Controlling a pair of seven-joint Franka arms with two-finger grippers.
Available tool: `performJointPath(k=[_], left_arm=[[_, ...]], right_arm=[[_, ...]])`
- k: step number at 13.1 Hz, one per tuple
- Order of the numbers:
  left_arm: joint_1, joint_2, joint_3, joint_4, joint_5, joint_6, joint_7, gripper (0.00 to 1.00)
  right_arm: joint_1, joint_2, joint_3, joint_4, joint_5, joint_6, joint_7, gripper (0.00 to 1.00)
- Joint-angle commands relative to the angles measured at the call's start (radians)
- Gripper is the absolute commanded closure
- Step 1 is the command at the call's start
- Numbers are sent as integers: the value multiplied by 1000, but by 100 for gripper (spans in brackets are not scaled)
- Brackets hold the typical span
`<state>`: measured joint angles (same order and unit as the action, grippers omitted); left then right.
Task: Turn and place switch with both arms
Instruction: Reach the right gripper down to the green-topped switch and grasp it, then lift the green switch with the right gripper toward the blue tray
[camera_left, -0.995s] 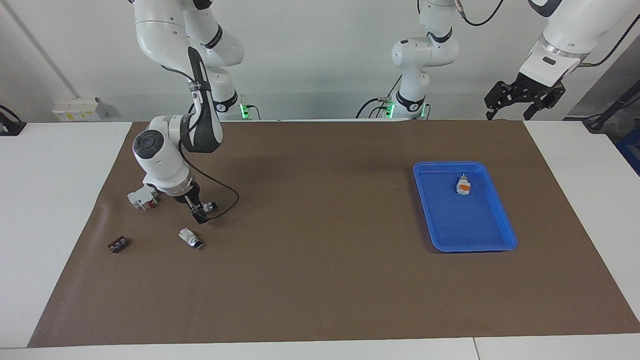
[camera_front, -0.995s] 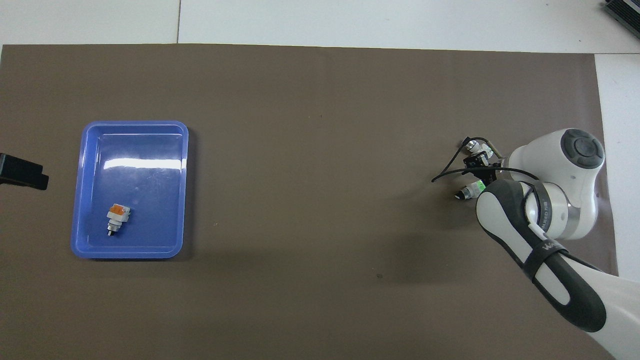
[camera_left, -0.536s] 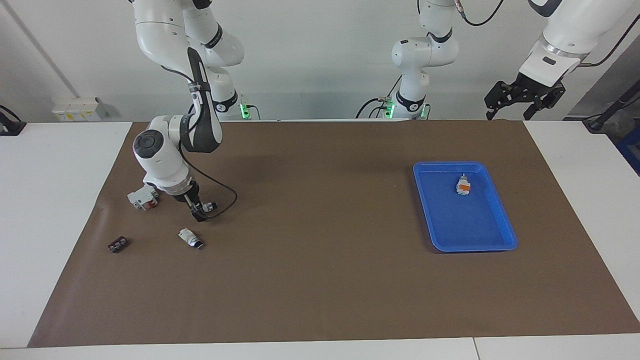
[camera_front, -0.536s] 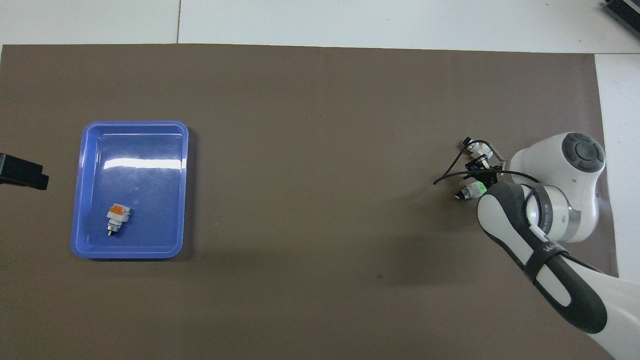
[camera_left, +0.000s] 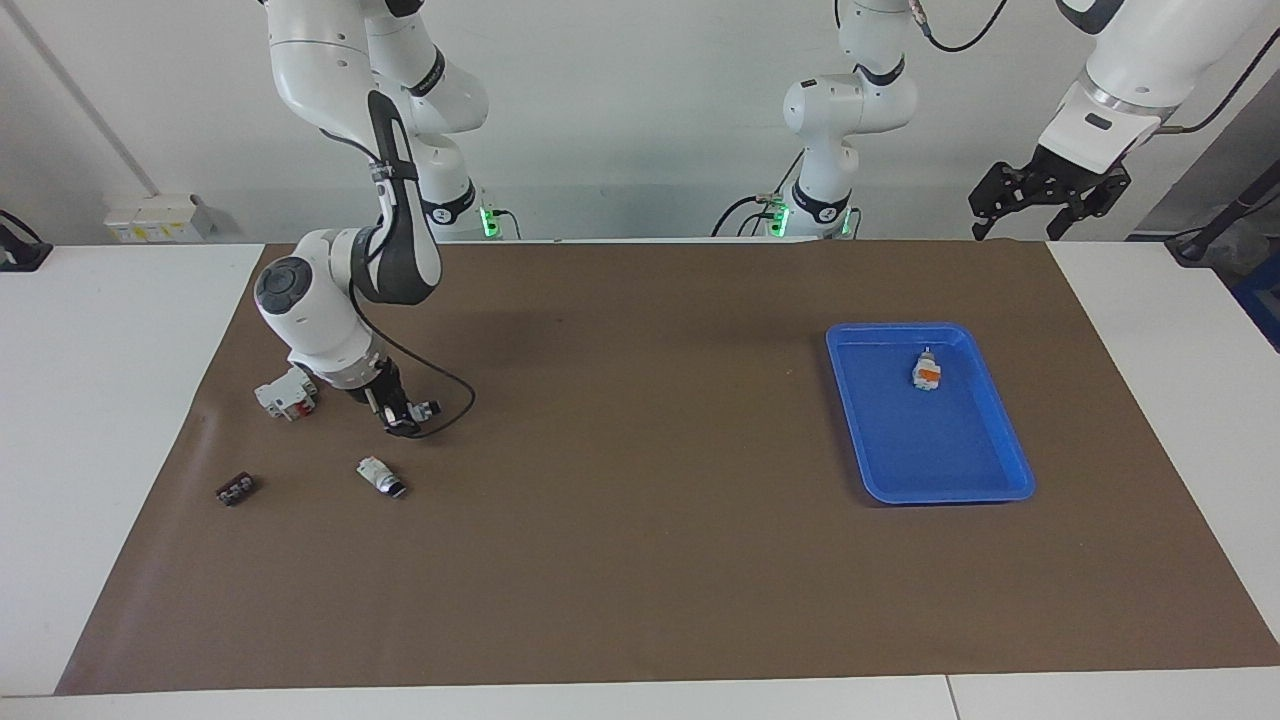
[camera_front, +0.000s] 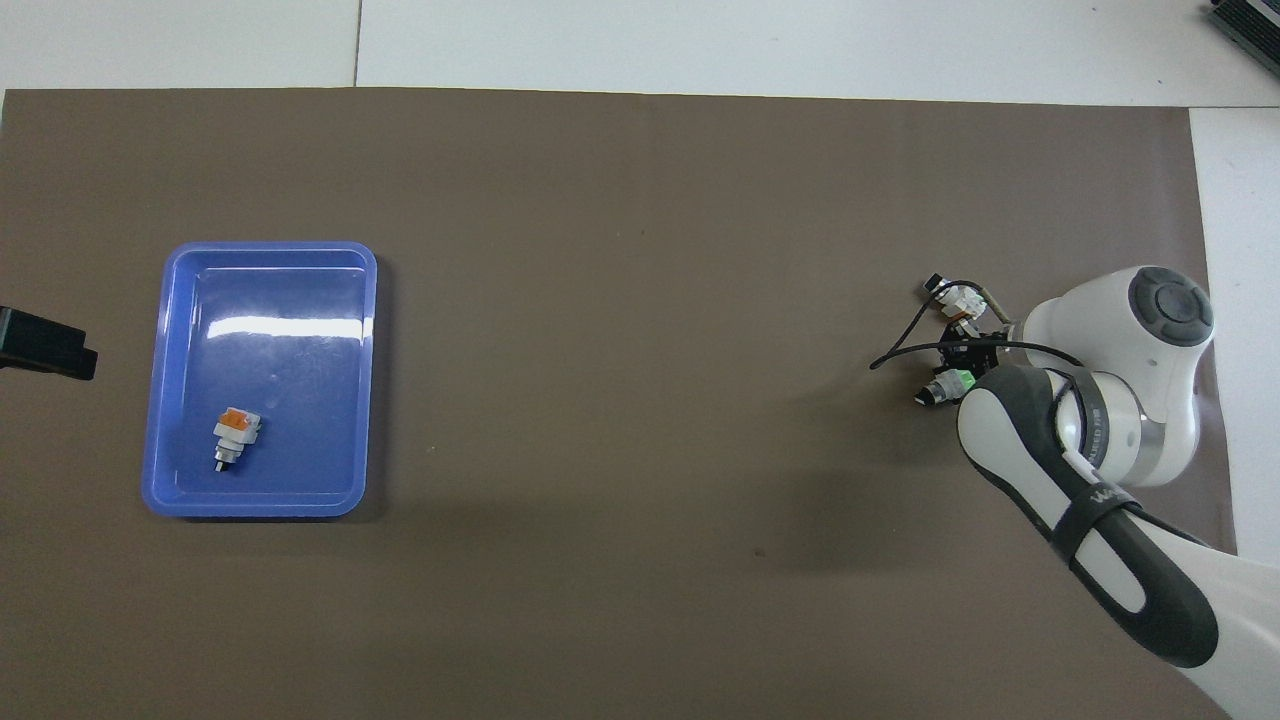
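1. Facing view: the right gripper (camera_left: 404, 421), low at the right arm's end of the brown surface (camera_left: 640, 560), is finishing its squeeze; its jaws, wide a second ago, are now clenching on the switch (camera_left: 427, 408). The left gripper (camera_left: 1046, 205) is waiting high, jaws released, near the blue tray (camera_left: 1000, 440).
2. Overhead view: the switch (camera_front: 950, 384) is showing its green face beside the right arm's wrist, close to a similar white piece (camera_front: 958, 297). The grasp looks made, so lifting and turning probably come next.
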<state>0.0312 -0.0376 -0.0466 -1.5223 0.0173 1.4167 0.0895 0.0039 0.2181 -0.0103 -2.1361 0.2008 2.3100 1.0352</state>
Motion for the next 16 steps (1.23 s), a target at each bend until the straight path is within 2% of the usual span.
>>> performJointPath(k=[1, 3, 7, 9, 13, 14, 16], left_arm=[[-1, -27, -2, -32, 21, 8, -10, 0], [-1, -27, -2, -32, 21, 8, -10, 0], [-1, -27, -2, -32, 21, 8, -10, 0], [-1, -27, -2, -32, 21, 8, -10, 0], [-1, -27, -2, -32, 21, 8, -10, 0], [-1, -27, -2, -32, 21, 8, -10, 0], [-10, -27, -2, -32, 21, 5, -11, 0]], right_arm=[[2, -28, 35, 85, 143, -113, 14, 100], [4, -28, 76, 149, 332, -174, 35, 100], [10, -29, 217, 214, 549, -193, 124, 100], [21, -26, 294, 251, 734, -170, 129, 100], [129, -28, 308, 298, 958, -74, 172, 100], [175, -26, 308, 300, 997, -7, 192, 100], [264, -23, 308, 301, 997, 113, 311, 100]])
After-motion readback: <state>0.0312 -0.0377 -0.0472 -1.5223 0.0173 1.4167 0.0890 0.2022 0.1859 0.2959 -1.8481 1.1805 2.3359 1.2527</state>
